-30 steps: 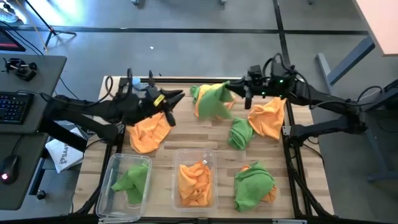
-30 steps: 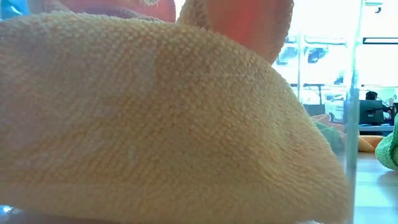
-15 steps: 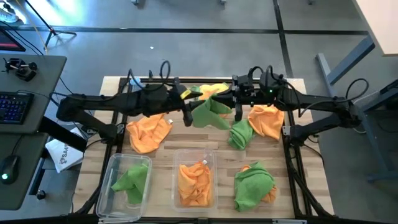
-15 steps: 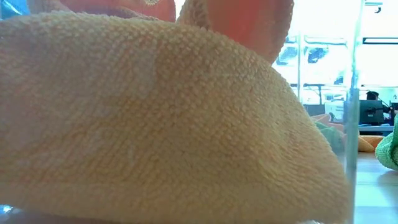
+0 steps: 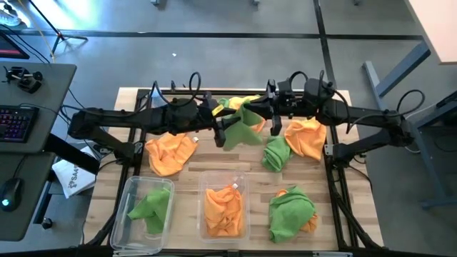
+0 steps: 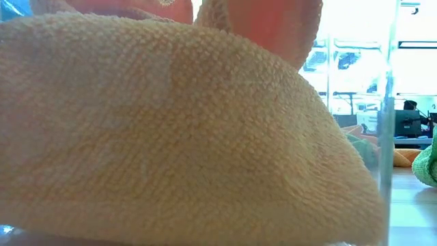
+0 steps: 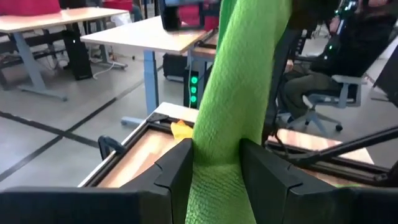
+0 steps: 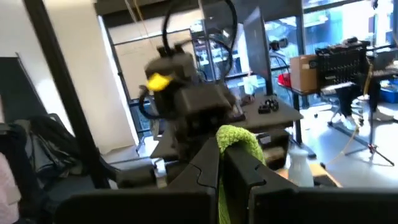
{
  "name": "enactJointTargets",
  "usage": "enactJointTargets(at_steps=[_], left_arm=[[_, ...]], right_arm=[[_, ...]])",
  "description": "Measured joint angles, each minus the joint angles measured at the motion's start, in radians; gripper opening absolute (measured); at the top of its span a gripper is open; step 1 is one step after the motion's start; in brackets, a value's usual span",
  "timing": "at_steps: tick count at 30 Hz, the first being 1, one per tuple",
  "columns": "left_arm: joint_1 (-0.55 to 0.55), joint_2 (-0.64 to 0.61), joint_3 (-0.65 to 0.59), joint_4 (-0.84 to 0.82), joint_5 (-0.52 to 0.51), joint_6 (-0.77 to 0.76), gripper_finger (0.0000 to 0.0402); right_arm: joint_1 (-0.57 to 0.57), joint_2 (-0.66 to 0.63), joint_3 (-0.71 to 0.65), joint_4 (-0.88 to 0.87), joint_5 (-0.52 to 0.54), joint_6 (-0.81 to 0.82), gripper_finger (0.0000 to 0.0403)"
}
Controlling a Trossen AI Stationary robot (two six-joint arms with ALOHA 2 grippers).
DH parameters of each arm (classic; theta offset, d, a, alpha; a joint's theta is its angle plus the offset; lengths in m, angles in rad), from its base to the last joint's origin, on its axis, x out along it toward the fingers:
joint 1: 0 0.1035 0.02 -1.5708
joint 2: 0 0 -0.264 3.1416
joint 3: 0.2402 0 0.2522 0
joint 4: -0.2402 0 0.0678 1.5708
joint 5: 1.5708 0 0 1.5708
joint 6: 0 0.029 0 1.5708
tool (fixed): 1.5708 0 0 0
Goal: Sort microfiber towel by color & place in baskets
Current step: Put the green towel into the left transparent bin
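Note:
A green microfiber towel (image 5: 243, 130) hangs in the air over the far middle of the table, between my two grippers. My right gripper (image 5: 263, 118) reaches in from the table's right and is shut on it. My left gripper (image 5: 223, 128) comes from the left, and its two fingers stand on either side of the hanging towel (image 7: 224, 99). Two baskets stand at the near edge: the left one (image 5: 123, 214) holds a green towel, the middle one (image 5: 247, 187) holds orange towels (image 6: 171, 137). My left gripper has the towel's hanging strip (image 7: 214, 186) filling the gap between its level fingers (image 7: 180, 171); I cannot tell whether the pads press it. My right gripper pinches the towel's upper edge between its two fingers, a green tuft (image 8: 239, 138) showing just above them. The fingers lie about level, coming from the table's right. The towel hangs below them, clear of the table.
Loose towels lie on the table: orange at the left (image 5: 170, 151), orange-yellow at the far middle (image 5: 241, 102), green (image 5: 277, 153) and orange (image 5: 307, 139) at the right, and a green-over-orange heap (image 5: 291, 210) near right. A metal frame (image 5: 332, 178) borders the table.
My left gripper has swung toward the right, up to the hanging green towel. My right gripper has shifted a little toward the table's left with the green towel, which hangs about as wide as before.

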Motion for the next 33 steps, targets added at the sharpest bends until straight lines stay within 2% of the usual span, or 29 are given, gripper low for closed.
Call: enactJointTargets(at_steps=[5, 8, 15, 17, 21, 27, 33], left_arm=[[0.002, 0.034, -0.001, 0.053, 0.049, 0.001, 0.0122], [0.005, 0.05, -0.001, 0.121, 0.076, 0.001, 0.0122], [0.019, 0.056, -0.001, 0.097, 0.089, 0.011, 0.0117], [0.019, 0.056, -0.001, 0.078, 0.104, 0.036, 0.0097], [0.019, 0.056, 0.0, 0.04, 0.104, 0.071, 0.0017], [0.019, 0.009, -0.001, -0.029, 0.104, 0.106, 0.0003], [0.016, -0.117, -0.001, -0.215, 0.085, 0.071, 0.0001]], right_arm=[[0.003, 0.056, 0.055, -0.02, -0.078, -0.001, 0.0], [0.008, 0.086, 0.071, -0.046, -0.08, -0.014, 0.0], [0.015, 0.085, 0.08, -0.049, -0.078, -0.027, 0.0], [0.015, 0.079, 0.08, -0.045, -0.058, -0.028, 0.0], [0.014, 0.077, 0.08, -0.045, -0.044, -0.018, 0.0], [0.014, 0.07, 0.08, -0.077, -0.042, 0.039, 0.0], [0.012, 0.031, 0.081, -0.296, 0.032, 0.119, 0.0016]])
